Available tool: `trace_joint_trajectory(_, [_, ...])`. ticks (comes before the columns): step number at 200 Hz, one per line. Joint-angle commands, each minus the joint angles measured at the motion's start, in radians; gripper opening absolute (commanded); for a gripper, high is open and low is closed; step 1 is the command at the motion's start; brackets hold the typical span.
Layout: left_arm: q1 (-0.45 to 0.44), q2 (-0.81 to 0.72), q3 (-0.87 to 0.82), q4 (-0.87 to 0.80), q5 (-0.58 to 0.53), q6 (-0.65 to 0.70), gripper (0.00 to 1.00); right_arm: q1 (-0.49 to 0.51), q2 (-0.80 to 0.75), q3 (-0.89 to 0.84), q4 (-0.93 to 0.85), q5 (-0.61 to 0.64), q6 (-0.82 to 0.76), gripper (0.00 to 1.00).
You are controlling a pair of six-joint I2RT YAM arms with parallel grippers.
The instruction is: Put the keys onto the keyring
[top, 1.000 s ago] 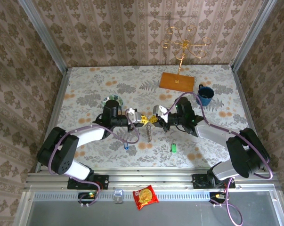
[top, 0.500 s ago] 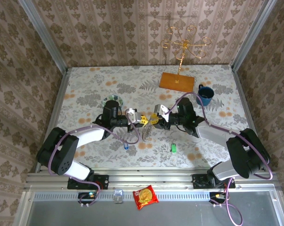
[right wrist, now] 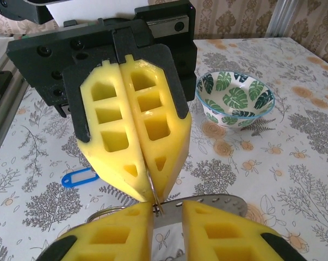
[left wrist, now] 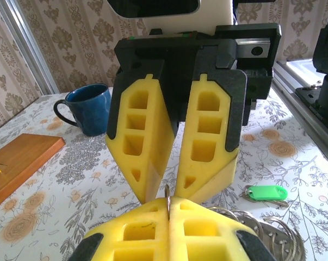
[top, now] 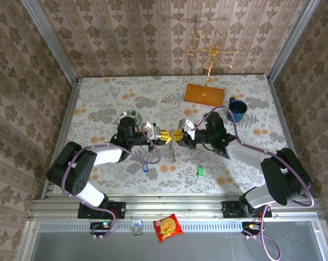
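Above the middle of the table my two grippers meet tip to tip. My left gripper (top: 164, 136) (left wrist: 167, 211) is shut on the thin metal edge of the keyring (top: 173, 153) (left wrist: 167, 197), whose loops (left wrist: 264, 227) hang below. My right gripper (top: 178, 137) (right wrist: 173, 211) faces it with its fingers apart. A flat grey part of the keyring (right wrist: 229, 202) lies across that gap. On the table lie the keys: the blue-headed key (top: 146, 169) (right wrist: 79, 178) and the green-headed key (top: 200, 171) (left wrist: 266, 193).
A leaf-patterned bowl (top: 130, 116) (right wrist: 237, 98) sits behind the left arm. A blue mug (top: 237, 110) (left wrist: 90, 109) and a wooden board (top: 204, 94) with a gold wire stand (top: 212, 51) are at the back right. A snack packet (top: 168, 227) lies off the table's front.
My right gripper has hardly moved, but its jaws have parted. The left gripper kept its hold on the keyring.
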State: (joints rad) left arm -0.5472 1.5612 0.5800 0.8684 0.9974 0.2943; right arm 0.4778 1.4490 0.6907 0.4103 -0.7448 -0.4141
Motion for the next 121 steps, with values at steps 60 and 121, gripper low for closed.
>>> trace_joint_trajectory(60, [0.015, 0.019, -0.043, 0.141, 0.012, -0.078, 0.12, 0.008, 0.016, 0.013, 0.04, -0.061, 0.017, 0.0])
trace_joint_trajectory(121, [0.003, -0.089, -0.024, -0.237, -0.062, 0.134, 0.14, 0.013, 0.006, 0.047, -0.096, -0.05, -0.052, 0.0])
